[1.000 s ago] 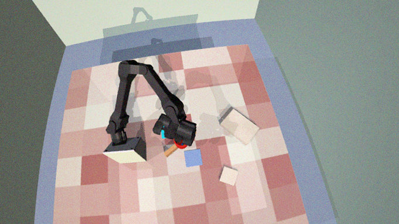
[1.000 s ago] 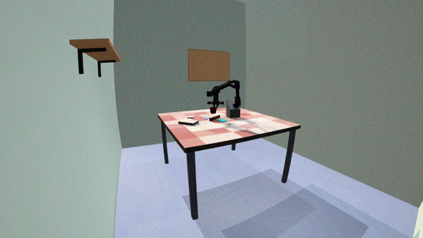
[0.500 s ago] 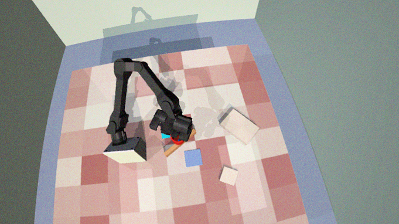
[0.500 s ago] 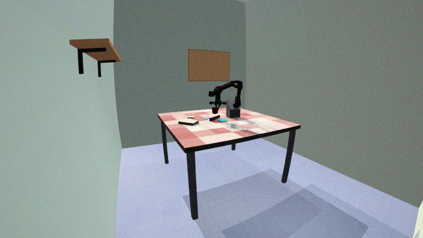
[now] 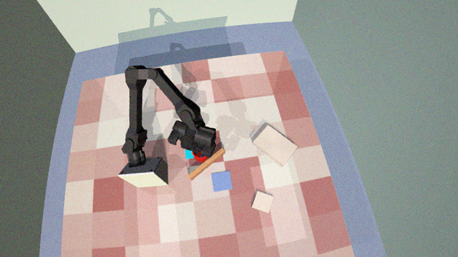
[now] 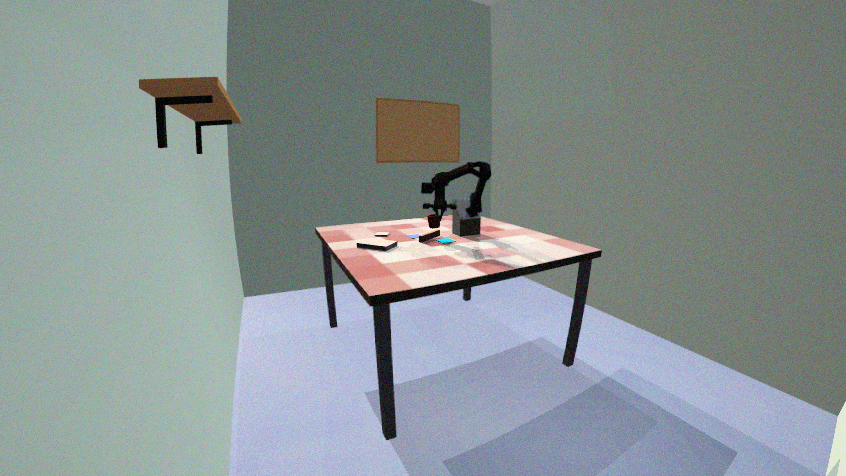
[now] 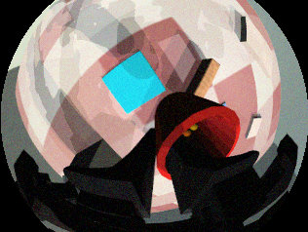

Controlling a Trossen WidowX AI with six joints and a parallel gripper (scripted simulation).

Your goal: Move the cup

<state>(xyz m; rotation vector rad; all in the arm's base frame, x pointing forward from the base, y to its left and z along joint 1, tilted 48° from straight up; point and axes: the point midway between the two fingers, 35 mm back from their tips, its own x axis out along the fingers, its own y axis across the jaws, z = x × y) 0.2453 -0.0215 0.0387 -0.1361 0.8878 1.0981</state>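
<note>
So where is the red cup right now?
The red cup hangs off the table in the tool, above the wooden bar that lies between the cyan pad and the blue pad.

Red cup (image 7: 197,132), dark outside, upright, lifted off worktop (image 5: 229,256), clamped at rim in claw (image 7: 170,168). Yellow marbles (image 7: 190,131) visible inside. Cup hangs over wooden bar (image 5: 206,163), between cyan pad (image 7: 134,83) and blue pad (image 5: 221,180). Both pads flat squares on worktop, bar between them.
</note>
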